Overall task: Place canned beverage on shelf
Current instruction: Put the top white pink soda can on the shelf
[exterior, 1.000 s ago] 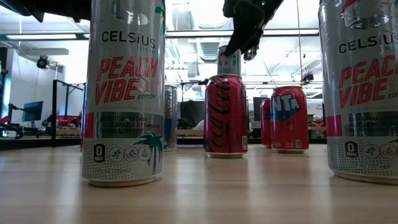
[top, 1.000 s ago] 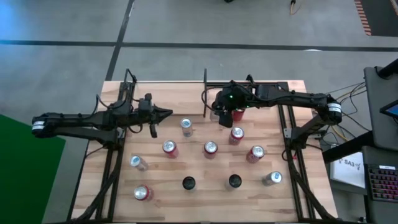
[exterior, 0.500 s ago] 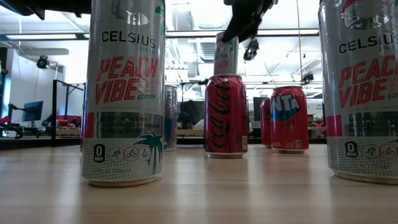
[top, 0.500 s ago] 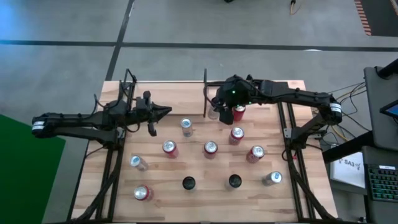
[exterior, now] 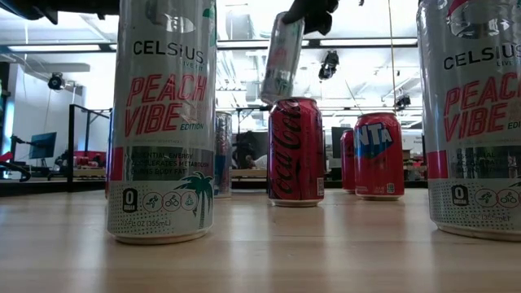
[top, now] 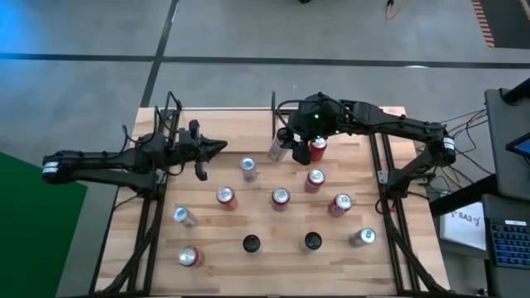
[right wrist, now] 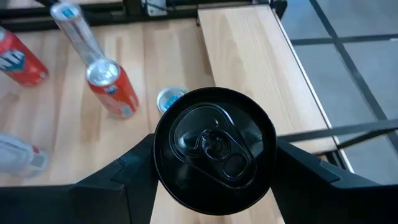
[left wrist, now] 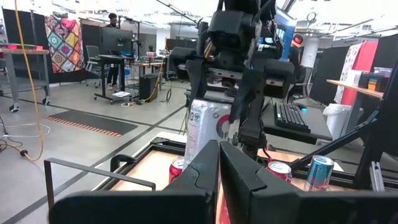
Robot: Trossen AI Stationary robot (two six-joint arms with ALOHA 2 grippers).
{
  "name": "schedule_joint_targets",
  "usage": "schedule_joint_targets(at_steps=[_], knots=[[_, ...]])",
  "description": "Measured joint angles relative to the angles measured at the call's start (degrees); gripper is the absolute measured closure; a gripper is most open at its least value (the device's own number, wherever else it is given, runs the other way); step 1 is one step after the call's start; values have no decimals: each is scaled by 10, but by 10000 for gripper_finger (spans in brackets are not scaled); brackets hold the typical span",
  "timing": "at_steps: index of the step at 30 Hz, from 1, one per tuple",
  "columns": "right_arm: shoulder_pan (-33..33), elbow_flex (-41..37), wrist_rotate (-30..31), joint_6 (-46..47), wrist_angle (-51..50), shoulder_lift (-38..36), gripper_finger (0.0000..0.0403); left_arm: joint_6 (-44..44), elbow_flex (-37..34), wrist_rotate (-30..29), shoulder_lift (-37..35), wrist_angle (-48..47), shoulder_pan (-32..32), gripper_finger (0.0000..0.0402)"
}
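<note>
Silver can [exterior: 282, 57] (tilted, lifted) | clamped in right hand [top: 286, 146] | left hand [top: 217, 150] together

Readable on the near left can [exterior: 163, 122]: "CELSIUS", "PEACH VIBE", "EDITION", a "0" badge, "12 FL OZ (355mL)". Same "CELSIUS" and "PEACH VIBE" on the near right can [exterior: 476, 114], cut off at the edge, with a "0" badge. Coca-Cola script running up the red can [exterior: 295, 150]. "NTA" on the orange can [exterior: 378, 155], its first letters hidden. Print on the tilted can [exterior: 281, 59] too small to read.
</note>
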Motion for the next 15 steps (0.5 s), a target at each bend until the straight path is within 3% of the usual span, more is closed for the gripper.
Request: schedule_joint_targets(at_steps=[15], knots=[[0,1,1,-26,119,11,165,18,0,0,-13,40,0,402]])
